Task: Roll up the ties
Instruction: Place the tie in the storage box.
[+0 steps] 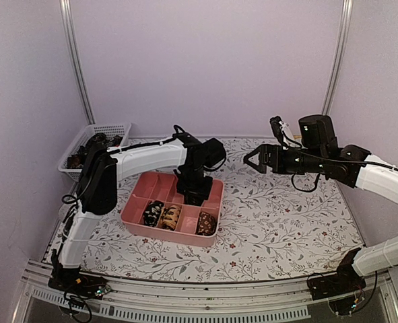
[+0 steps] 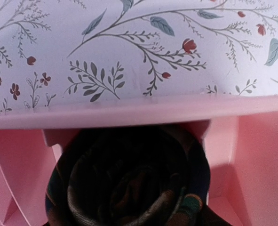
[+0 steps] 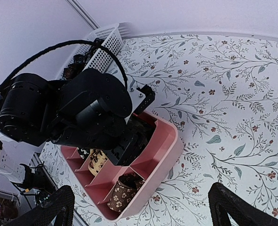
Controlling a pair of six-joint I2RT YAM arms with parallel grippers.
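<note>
lying coiled in pink tray (image 2: pixel 129 114): dark tie (image 2: pixel 134 183)

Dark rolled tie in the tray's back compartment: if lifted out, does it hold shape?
Probably soft and light: the dark rolled tie is layered fabric, so a pinch should squash it. Likely loosens once lifted: nothing visibly binds the coil, only the pink tray walls sit close around it. Round, so it may roll.
</note>
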